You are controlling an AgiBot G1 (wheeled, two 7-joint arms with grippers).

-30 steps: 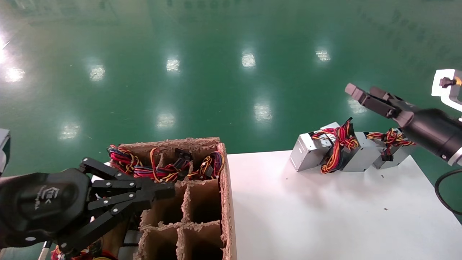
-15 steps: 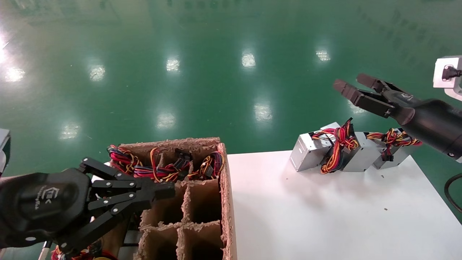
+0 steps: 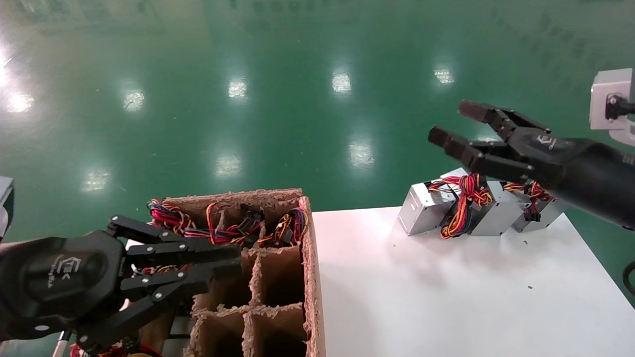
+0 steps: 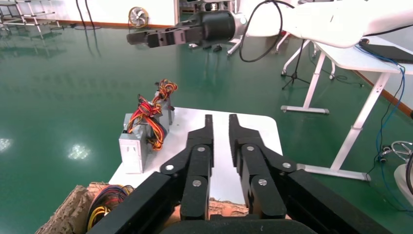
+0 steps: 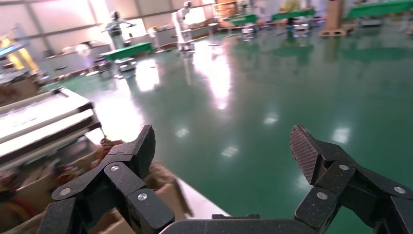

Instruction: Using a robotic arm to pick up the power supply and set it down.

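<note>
— Power supplies (image 3: 466,208) are sitting where?
— Far right on the white table (image 3: 446,297), beneath the right gripper (image 3: 454,124), jaws gaping wide.
— Left gripper (image 3: 233,260)?
— Hovering over the cardboard box (image 3: 310,277), jaws narrow.

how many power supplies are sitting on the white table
3, in a row at the white table's far edge: left power supply, middle power supply, right power supply. More may be hidden behind them.

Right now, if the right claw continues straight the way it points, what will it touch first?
Probably nothing: the open right claw points out over the green floor, above the power supplies on the white table. Depth is hard to judge.
</note>
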